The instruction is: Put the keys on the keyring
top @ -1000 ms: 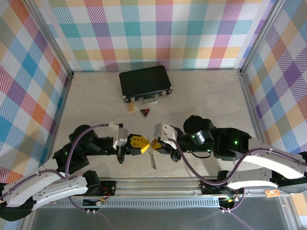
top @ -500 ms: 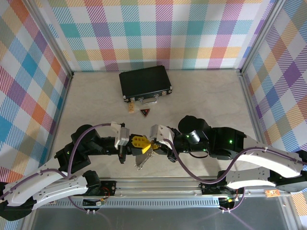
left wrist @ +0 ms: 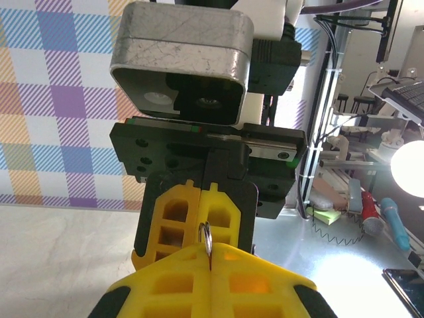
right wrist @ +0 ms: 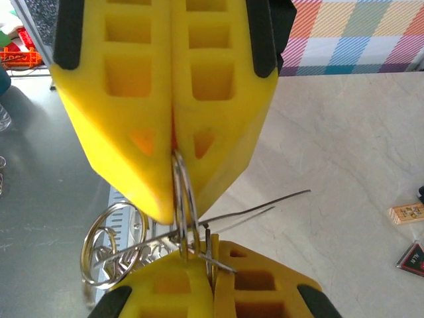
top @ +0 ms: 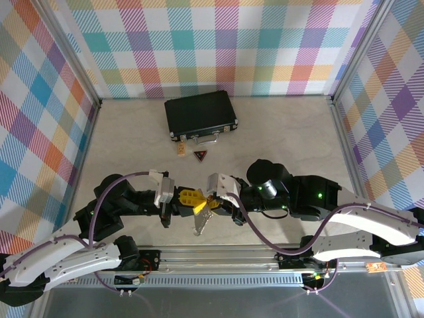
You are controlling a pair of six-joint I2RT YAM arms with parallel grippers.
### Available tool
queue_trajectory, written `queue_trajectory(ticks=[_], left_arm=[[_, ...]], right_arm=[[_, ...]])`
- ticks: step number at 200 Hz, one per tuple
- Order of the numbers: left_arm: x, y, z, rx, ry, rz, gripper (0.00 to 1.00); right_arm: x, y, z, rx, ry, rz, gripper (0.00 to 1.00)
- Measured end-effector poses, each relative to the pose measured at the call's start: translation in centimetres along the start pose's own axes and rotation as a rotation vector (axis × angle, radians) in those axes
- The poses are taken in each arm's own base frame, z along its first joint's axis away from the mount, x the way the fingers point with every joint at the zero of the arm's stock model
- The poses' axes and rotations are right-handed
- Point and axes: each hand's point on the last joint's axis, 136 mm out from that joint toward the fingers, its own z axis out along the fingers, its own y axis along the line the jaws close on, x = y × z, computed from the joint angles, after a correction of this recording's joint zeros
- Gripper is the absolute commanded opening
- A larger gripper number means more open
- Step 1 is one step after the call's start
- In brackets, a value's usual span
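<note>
My left gripper (top: 194,199) and right gripper (top: 212,199) meet tip to tip near the table's front edge. Both are shut on the keyring (top: 202,222), whose silvery chain-like part dangles below them. In the left wrist view my yellow fingers (left wrist: 165,285) pinch a thin split ring (left wrist: 207,240), with the right gripper's fingers (left wrist: 222,215) facing them. In the right wrist view my gripper (right wrist: 212,265) clamps thin metal beside that ring (right wrist: 183,192), and larger rings (right wrist: 109,242) hang at the left. A small yellowish wooden block with dark markings lies on the table below the case.
A black case (top: 201,114) with a silver handle lies at the back centre. A dark triangular tag (top: 199,156) with a red mark lies just right of the block. Checked walls close in the left, back and right. The metal rail (top: 218,255) runs along the front.
The right gripper has shifted slightly left, closer to the left gripper. The dangling part of the keyring has swung left and tilted. Both grippers stay shut.
</note>
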Motion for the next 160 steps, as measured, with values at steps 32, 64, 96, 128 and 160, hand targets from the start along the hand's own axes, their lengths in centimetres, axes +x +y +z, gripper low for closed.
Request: queue_trajectory(ticks=[32, 64, 96, 128, 160], left_arm=[[-0.1, -0.1, -0.1, 0.004, -0.005, -0.001, 0.0], [-0.1, -0.3, 0.0, 0.02, -0.016, -0.012, 0.0], [0.1, -0.6, 0.2, 0.045, -0.031, -0.014, 0.0], [0.4, -0.9, 0.2, 0.065, -0.023, -0.026, 0.0], [0.5, -1.1, 0.2, 0.082, -0.017, -0.028, 0.0]], right_arm=[[0.0, 0.1, 0.0, -0.005, -0.002, 0.0, 0.0], [-0.1, 0.6, 0.0, -0.033, -0.005, 0.0, 0.0], [0.0, 0.9, 0.1, -0.054, -0.003, 0.0, 0.0], [0.3, 1.3, 0.6, -0.079, 0.019, 0.004, 0.0], [0.7, 1.6, 0.7, -0.098, 0.037, 0.008, 0.0]])
